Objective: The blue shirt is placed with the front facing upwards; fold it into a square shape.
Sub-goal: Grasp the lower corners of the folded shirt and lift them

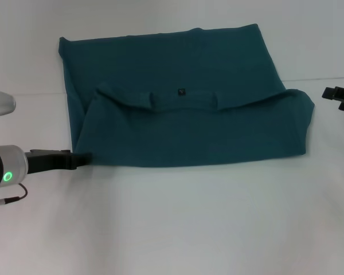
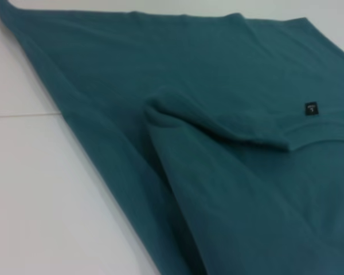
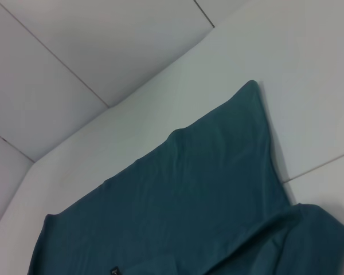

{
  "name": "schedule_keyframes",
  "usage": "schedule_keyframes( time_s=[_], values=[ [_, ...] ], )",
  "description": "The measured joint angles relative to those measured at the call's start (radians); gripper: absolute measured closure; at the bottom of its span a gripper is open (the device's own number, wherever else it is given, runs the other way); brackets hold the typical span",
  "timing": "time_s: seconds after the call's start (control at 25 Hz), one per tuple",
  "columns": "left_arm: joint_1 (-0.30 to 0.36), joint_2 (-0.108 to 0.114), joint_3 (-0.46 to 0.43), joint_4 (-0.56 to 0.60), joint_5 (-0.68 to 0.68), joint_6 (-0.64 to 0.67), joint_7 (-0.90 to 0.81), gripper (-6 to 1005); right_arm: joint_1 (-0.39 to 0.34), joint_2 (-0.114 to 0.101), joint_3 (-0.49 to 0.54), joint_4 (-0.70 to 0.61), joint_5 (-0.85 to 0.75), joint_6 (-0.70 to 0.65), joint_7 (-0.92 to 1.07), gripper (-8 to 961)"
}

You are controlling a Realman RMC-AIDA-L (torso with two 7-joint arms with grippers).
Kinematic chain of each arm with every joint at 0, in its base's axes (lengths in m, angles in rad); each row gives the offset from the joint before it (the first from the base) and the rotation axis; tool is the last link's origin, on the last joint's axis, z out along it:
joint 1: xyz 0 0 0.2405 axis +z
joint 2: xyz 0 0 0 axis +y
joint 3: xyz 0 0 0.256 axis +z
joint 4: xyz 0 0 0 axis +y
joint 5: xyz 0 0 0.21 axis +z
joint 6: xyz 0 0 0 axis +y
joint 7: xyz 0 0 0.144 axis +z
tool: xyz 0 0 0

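While the blue shirt (image 1: 183,114) lies folded (label up), both hands' states stay unclear.

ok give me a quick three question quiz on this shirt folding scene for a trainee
1. True or false: the dark teal-blue cotton shirt lies partly folded, with its near part doubled over.
2. Which gripper is at the shirt's near corner? A) left gripper B) right gripper
3. Fill in: the small dark neck label sits near the ___ of the shirt.

Key: 1 true; 2 A, the right gripper is off the cloth at the white table's right edge; 3 middle.
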Motion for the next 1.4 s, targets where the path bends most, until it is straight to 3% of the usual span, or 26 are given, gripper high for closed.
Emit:
schedule_keyframes(
  time_s=[0.64,0.92,1.04,1.16,1.4],
  values=[
    [-0.097,0.022,-0.006,0.128,0.015,-0.018,0.026,442,-0.004,-0.006,-0.011,-0.006,-0.003,-0.020,0.005,204],
    [-0.053,0.034,-0.020,0.044,0.008,0.085,-0.029,738,-0.009,-0.073,-0.036,-0.036,-0.077,-0.197,-0.014,202],
    [-0.023,0.030,-0.053,-0.012,0.007,0.130,-0.036,867,-0.012,-0.075,-0.039,-0.101,-0.148,-0.243,-0.030,202],
    [-0.011,0.028,-0.069,-0.028,0.007,0.144,-0.037,918,-0.004,-0.074,-0.039,-0.139,-0.219,-0.272,-0.021,201],
    [-0.018,0.031,-0.090,-0.023,0.006,0.154,-0.039,917,0.059,-0.076,-0.043,-0.150,-0.377,-0.326,0.139,200]
  ],
)
